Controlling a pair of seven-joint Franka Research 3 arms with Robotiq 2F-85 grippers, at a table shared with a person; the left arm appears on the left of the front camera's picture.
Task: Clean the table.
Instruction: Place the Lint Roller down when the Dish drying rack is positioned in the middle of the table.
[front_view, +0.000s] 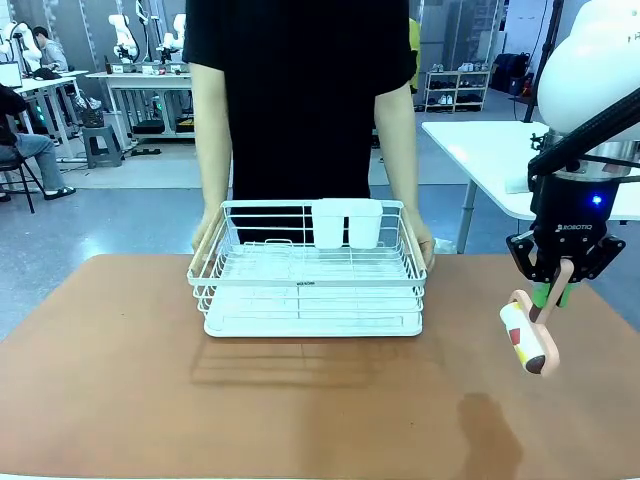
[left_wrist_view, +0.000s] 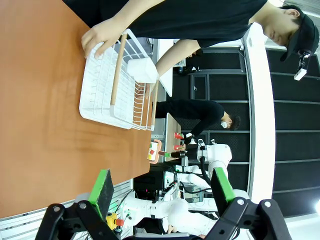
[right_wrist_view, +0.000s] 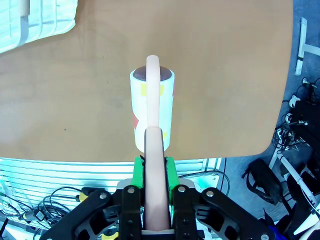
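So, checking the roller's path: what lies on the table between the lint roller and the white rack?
Nothing: in the front view the table is bare brown top between the lint roller, held by the right gripper, and the white rack.

- The left gripper (left_wrist_view: 159, 192) rises from the bottom edge with its jaws spread wide and nothing between them; one green pad (left_wrist_view: 103, 186) sits low on the left, the other to the right.
- The reddish-brown tabletop (left_wrist_view: 45, 145) fills the left side.
- A white wire rack (left_wrist_view: 116, 85) stands on it, with a wooden handle across its near end and a white cup holder (left_wrist_view: 141, 70) on one side.
- A person in a black shirt grips the rack with a hand (left_wrist_view: 102, 36) at its upper end.
- Farther off, the right gripper (left_wrist_view: 172, 155) holds a lint roller (left_wrist_view: 153, 151) above the tabletop edge.
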